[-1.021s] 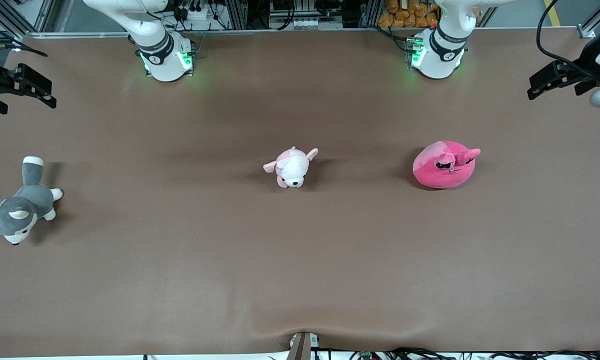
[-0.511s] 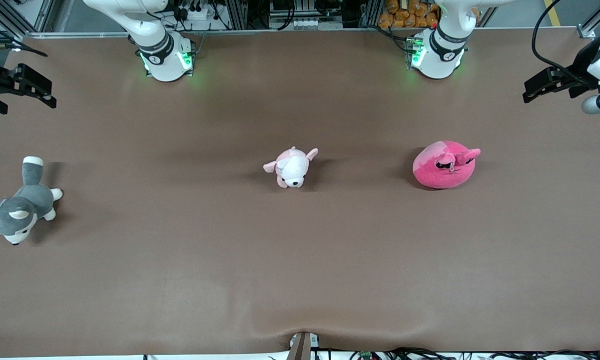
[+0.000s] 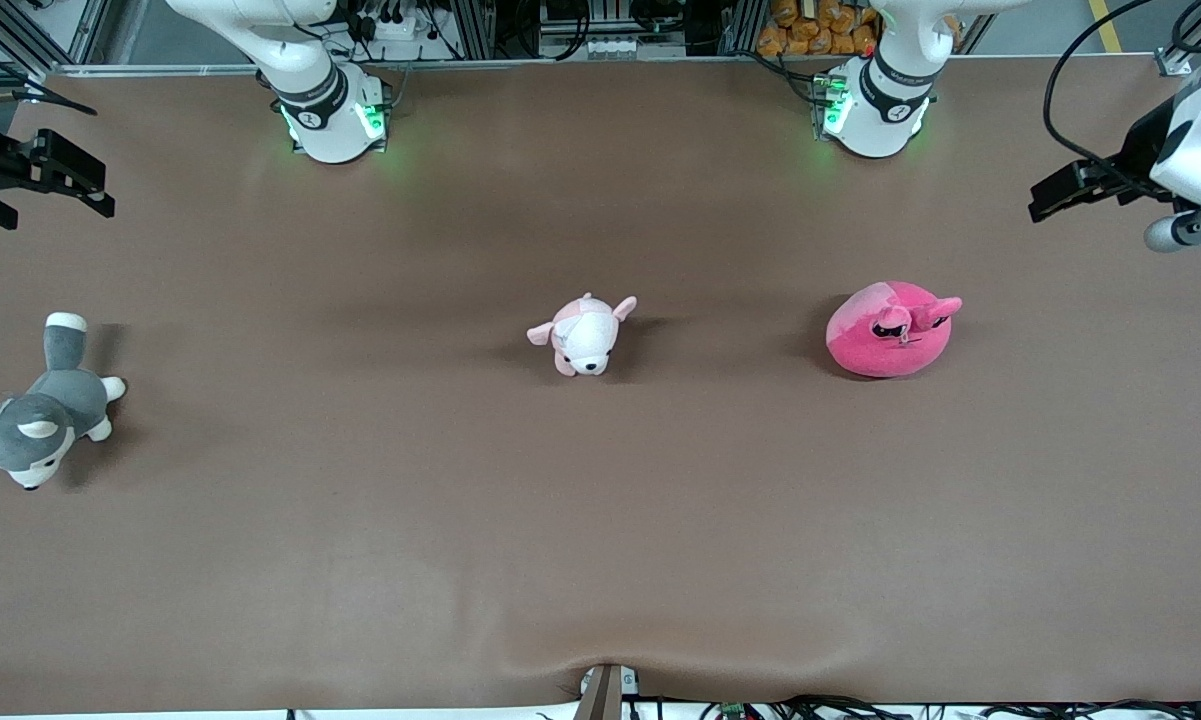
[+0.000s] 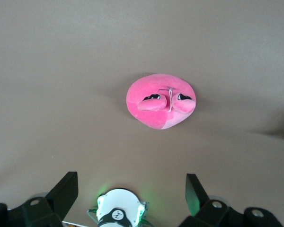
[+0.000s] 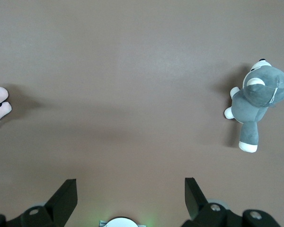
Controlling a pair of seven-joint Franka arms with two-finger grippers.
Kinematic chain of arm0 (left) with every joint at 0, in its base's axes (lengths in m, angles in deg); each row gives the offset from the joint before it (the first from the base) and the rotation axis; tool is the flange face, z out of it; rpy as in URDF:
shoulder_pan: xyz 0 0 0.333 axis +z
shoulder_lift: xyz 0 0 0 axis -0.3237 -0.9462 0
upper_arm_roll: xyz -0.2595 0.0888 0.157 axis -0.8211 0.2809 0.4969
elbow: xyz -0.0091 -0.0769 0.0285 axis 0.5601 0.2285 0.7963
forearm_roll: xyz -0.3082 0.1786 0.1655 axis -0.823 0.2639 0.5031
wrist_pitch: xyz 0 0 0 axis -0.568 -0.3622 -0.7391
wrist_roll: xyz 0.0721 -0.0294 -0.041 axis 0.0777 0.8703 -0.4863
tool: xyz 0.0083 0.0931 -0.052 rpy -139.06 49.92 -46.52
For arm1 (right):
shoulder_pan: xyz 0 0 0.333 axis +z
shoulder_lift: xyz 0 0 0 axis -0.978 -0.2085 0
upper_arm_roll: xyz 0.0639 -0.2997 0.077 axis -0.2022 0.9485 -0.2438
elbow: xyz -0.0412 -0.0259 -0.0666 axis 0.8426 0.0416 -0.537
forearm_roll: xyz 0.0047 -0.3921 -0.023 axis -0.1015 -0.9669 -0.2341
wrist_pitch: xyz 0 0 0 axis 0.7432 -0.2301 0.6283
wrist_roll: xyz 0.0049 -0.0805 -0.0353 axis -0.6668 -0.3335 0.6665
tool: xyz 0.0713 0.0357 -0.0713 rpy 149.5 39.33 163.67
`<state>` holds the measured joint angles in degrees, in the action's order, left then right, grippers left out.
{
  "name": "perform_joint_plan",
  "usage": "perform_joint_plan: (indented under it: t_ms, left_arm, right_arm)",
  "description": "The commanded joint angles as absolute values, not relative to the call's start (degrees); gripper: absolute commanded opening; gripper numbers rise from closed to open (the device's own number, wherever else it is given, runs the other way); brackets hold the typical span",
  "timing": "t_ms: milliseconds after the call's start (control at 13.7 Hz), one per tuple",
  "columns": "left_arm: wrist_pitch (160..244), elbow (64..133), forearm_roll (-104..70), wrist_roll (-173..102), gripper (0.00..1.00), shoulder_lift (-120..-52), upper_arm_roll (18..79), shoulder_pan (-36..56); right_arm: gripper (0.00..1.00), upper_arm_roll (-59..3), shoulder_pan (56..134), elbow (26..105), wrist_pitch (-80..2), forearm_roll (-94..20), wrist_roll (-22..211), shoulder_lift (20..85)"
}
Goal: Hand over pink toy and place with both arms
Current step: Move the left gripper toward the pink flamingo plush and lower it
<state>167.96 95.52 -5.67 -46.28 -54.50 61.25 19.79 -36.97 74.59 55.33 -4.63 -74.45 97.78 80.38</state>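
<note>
The pink toy (image 3: 890,330), a round hot-pink plush with a lighter patch, small ears and dark eyes, lies on the brown table near the left arm's end. It also shows in the left wrist view (image 4: 161,100). My left gripper (image 3: 1052,195) hangs open and empty in the air over the table's edge at the left arm's end, apart from the toy; its fingers (image 4: 66,191) are spread wide. My right gripper (image 3: 85,185) waits open and empty over the table's edge at the right arm's end, its fingers (image 5: 66,194) also spread wide.
A pale pink-and-white puppy plush (image 3: 582,335) lies mid-table. A grey-and-white husky plush (image 3: 35,420) lies near the right arm's end and shows in the right wrist view (image 5: 258,101). The arm bases (image 3: 875,105) (image 3: 330,115) stand along the table's edge farthest from the front camera.
My left gripper has moved in over the table toward the pink toy. The right arm and the toys have not moved.
</note>
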Motion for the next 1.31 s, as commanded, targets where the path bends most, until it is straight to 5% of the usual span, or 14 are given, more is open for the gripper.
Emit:
perform_joint_plan:
  t_ms: [0, 1240]
  left_arm:
    - [170.5, 98.6, -4.9, -50.3, 1.0, -53.4, 60.9, 19.9]
    - [178.9, 104.9, -6.4, -91.4, 1.0, -58.1, 60.5, 19.7]
  right_arm:
    - [1.0, -37.5, 73.6, 55.9, -4.6, -73.3, 98.4, 80.9]
    - [1.0, -37.5, 73.7, 55.9, -4.6, -73.3, 98.5, 80.9]
